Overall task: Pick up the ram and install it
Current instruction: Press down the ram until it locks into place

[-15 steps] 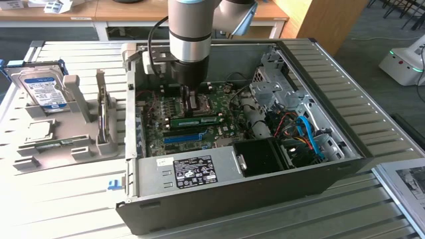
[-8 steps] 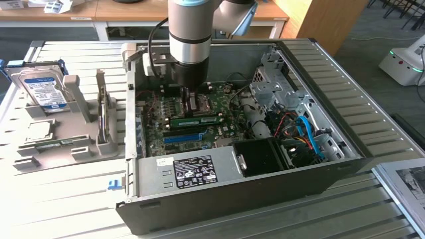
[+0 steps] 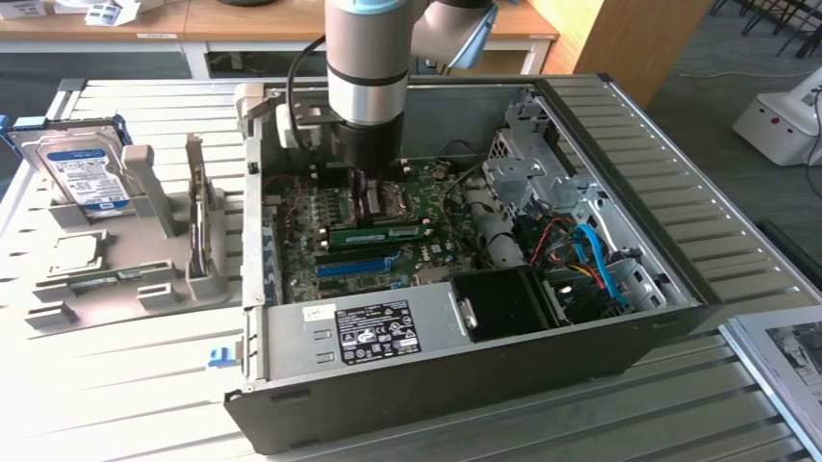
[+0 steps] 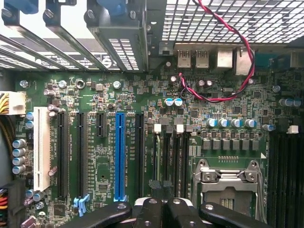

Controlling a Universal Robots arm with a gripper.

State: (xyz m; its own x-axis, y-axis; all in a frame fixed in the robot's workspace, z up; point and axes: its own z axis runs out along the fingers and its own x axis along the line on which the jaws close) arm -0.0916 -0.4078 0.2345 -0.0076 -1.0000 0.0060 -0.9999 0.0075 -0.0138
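Note:
The ram (image 3: pixel 379 232), a long green stick with a white label, stands on edge in a memory slot on the motherboard (image 3: pixel 424 255) inside the open computer case (image 3: pixel 424 385). My gripper (image 3: pixel 372 200) reaches down into the case just above and behind the ram's top edge. I cannot tell whether it touches the ram. In the wrist view the black fingers (image 4: pixel 151 211) are pressed together, so my gripper (image 4: pixel 161 205) is shut over the row of memory slots (image 4: pixel 171 156). The empty processor socket (image 4: pixel 227 183) lies beside those slots.
A blue expansion slot (image 4: pixel 119 156) and a white one (image 4: pixel 42 147) sit on the same side of the memory slots. Red and black wires (image 4: pixel 223 97) cross the board. On the table at the exterior view's left, a grey holder (image 3: pixel 192 274) carries a hard drive (image 3: pixel 84 173) and a square silver chip (image 3: pixel 71 252).

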